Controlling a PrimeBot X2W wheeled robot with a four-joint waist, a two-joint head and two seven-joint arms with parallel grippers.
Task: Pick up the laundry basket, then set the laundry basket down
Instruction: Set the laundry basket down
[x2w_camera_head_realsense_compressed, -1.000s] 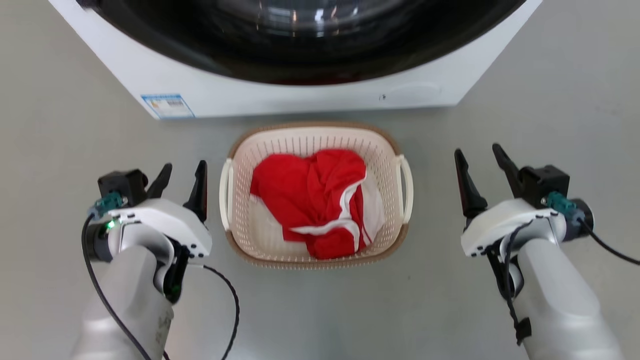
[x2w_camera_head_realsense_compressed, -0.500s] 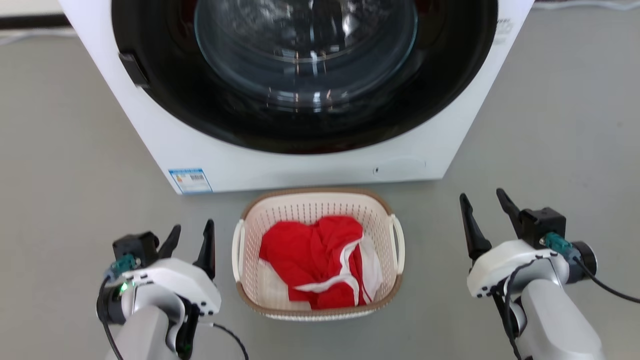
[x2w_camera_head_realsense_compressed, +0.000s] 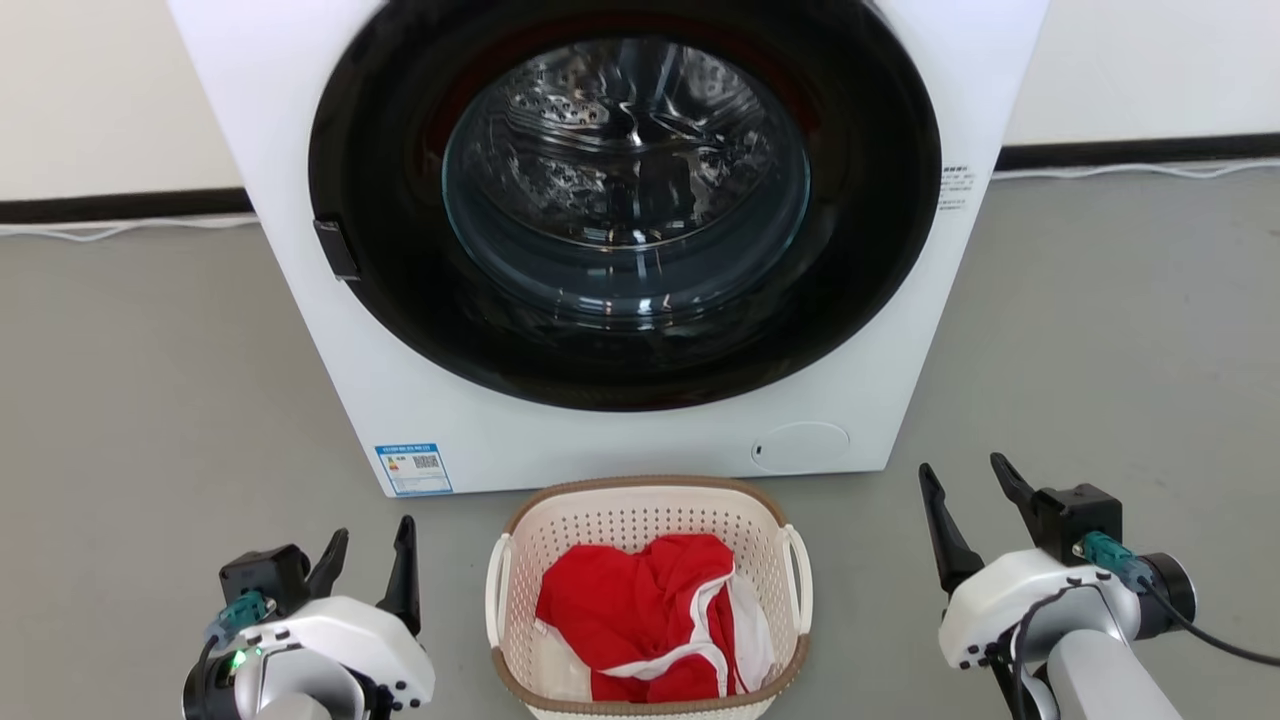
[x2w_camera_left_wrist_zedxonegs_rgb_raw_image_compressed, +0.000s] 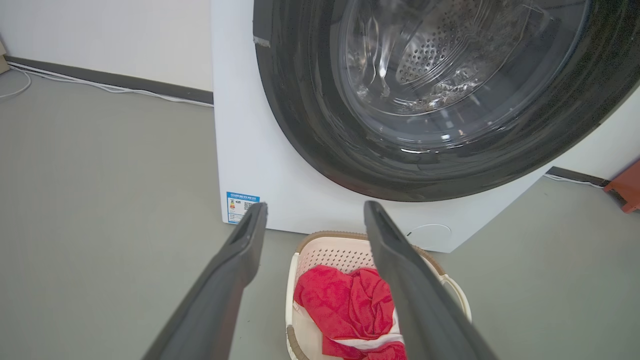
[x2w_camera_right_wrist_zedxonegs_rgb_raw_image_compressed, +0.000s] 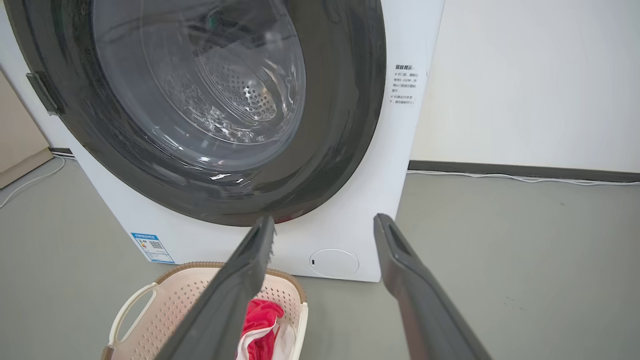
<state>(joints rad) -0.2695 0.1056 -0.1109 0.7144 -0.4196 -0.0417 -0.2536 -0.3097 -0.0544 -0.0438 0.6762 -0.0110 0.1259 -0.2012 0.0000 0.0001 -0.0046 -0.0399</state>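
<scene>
The left pincer stood released, its two long dark fingers spread with nothing between them, close to the left side of the basket and apart from it. The right pincer was likewise released and empty, its two fingers parted, standing farther off from the basket's right side. Between the two pincers sat one small rounded-rectangular cream plastic laundry basket with perforated walls and a brown woven-look rim, resting on the grey floor just in front of the machine. It had two white loop handles, one on its left side and one on its right, and neither was gripped. Inside lay one crumpled red garment with white trim, with some white cloth beside and beneath it. Behind the basket rose one big white front-loading washing machine with a single round dark-rimmed glass door, through which the perforated metal drum showed. On its front were one blue label at the lower left and one round cover at the lower right.
</scene>
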